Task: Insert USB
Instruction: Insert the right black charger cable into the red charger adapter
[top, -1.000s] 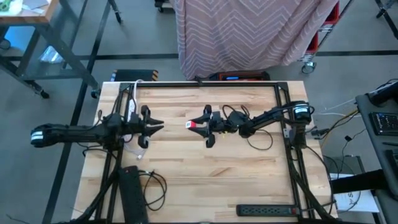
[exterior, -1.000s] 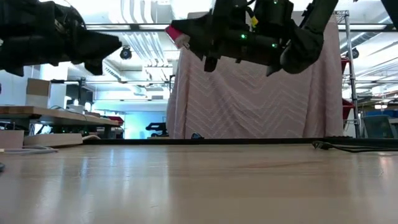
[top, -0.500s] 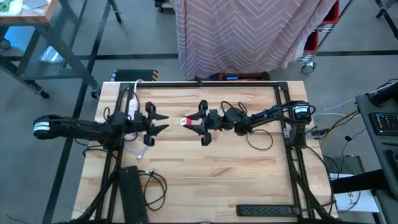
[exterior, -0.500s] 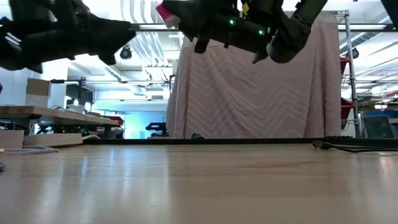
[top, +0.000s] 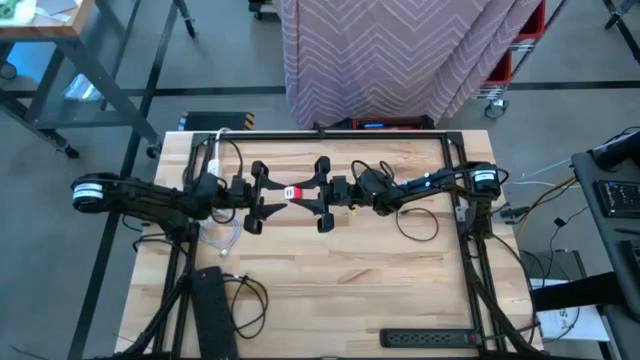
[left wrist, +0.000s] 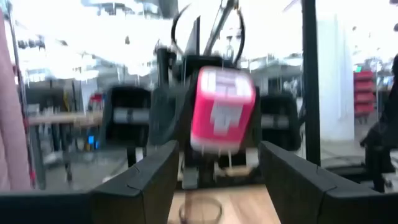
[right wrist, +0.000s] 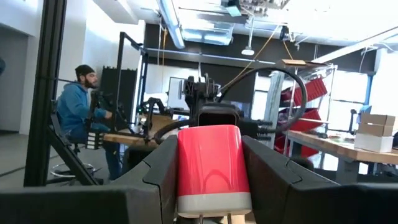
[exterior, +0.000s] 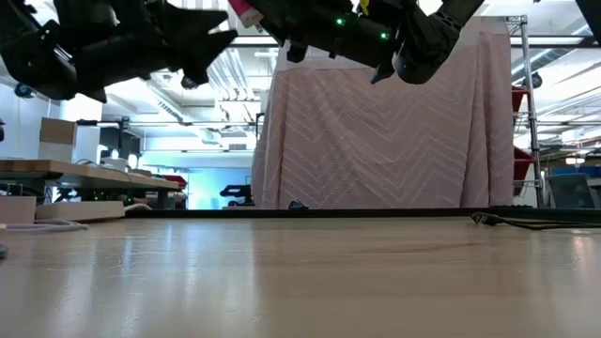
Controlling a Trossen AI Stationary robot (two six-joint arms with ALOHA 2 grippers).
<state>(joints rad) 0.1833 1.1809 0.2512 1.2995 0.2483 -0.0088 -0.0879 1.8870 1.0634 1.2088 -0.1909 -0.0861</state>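
A red charger block [top: 292, 192] with a white end is held high above the table's middle, with my right gripper [top: 302, 193] shut on it. In the left wrist view the block [left wrist: 221, 112] shows a pink-red face toward my left gripper. My left gripper [top: 272, 194] is open and empty. It faces the block from the table's left, its fingertips just short of it. In the low view both grippers [exterior: 211, 42] [exterior: 282, 19] hang well above the tabletop. A thin white cable [top: 228, 238] lies on the table under the left arm. My right gripper pinches the block's two side faces [right wrist: 186, 168] between its two fingers. The fingers come about level from the table's right and lie along the block. The block is lifted clear of the table, and its free end [left wrist: 217, 121] sticks out toward my left gripper.
A white power strip [top: 212, 165] lies at the table's far left. A black power strip [top: 210, 300] lies at the near left and another [top: 430, 338] along the near edge. Black cables [top: 415, 222] loop under the right arm. A black frame [top: 330, 134] borders the table.
My left gripper has moved toward the table's right, risen and opened. My right gripper has risen and moved toward the table's left with the block, rolling a little. The two grippers now stand close together, face to face.
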